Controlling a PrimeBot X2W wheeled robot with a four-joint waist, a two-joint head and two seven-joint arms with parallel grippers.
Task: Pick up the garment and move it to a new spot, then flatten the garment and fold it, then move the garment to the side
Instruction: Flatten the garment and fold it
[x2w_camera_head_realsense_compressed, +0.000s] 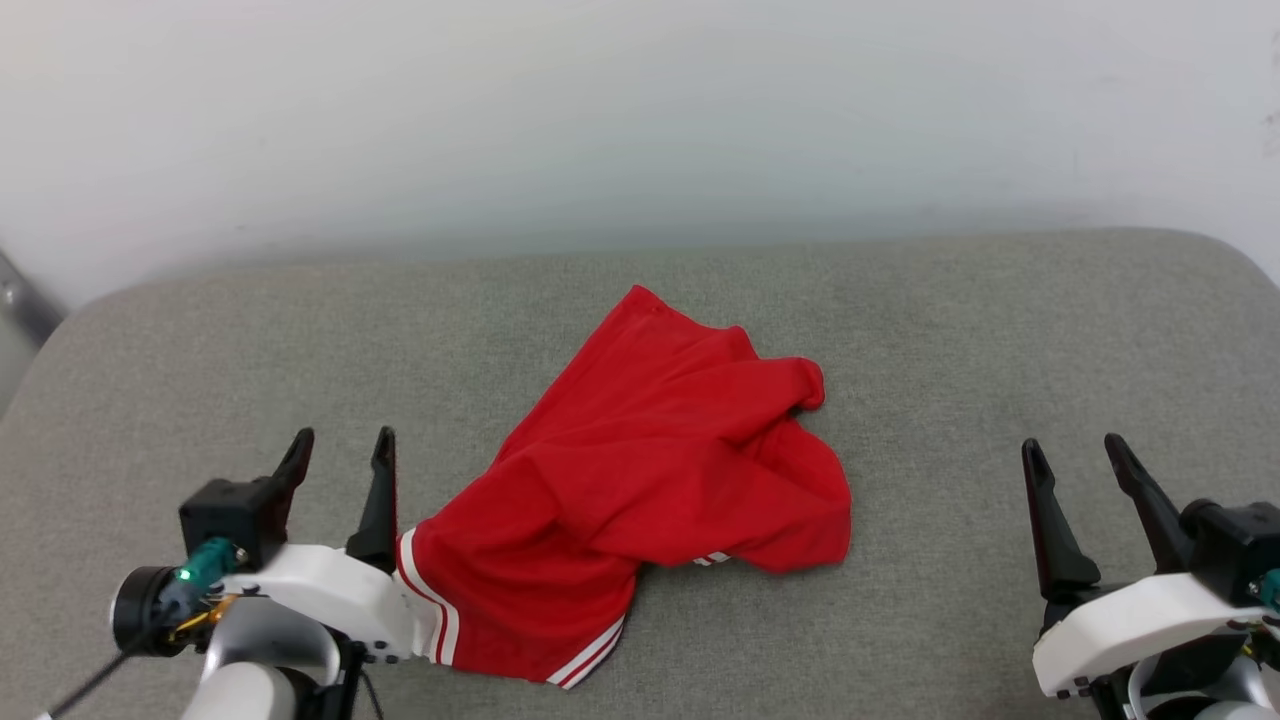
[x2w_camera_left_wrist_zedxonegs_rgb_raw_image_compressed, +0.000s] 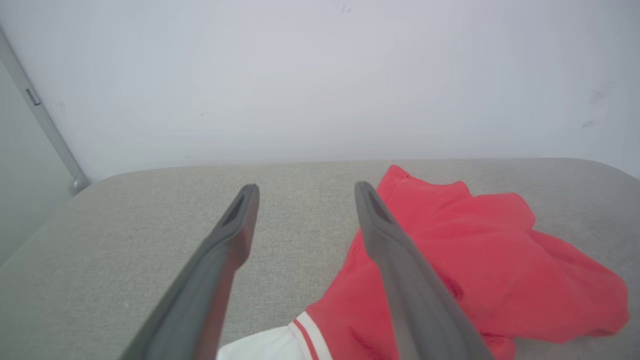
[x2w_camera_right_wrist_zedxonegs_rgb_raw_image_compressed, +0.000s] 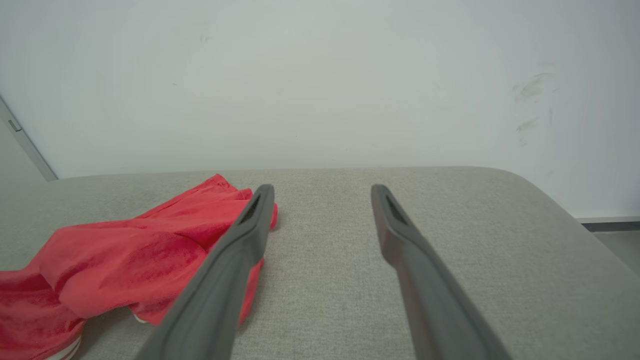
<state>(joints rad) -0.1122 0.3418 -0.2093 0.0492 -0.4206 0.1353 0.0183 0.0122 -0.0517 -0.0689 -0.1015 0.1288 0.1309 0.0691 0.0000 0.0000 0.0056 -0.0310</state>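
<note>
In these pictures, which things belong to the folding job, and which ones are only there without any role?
Part of the job:
- the garment, red with striped trim, lying crumpled
- the left gripper, open, next to the garment
- the right gripper, open, apart from it

Just there:
- the grey padded surface under the garment
- the white wall
- a grey bar at the far left

Bare indoor test room, most like a robotics laboratory. A grey fabric-covered surface (x2w_camera_head_realsense_compressed: 900, 300) with rounded corners stands against a plain white wall (x2w_camera_head_realsense_compressed: 640, 100). The wall bears dark scuff marks (x2w_camera_right_wrist_zedxonegs_rgb_raw_image_compressed: 532, 85) on its right part. At the far left a grey metal strip (x2w_camera_left_wrist_zedxonegs_rgb_raw_image_compressed: 52, 135) runs up the wall. At the far right a pale skirting board (x2w_camera_right_wrist_zedxonegs_rgb_raw_image_compressed: 607, 215) meets a grey floor (x2w_camera_right_wrist_zedxonegs_rgb_raw_image_compressed: 620, 245).
</note>
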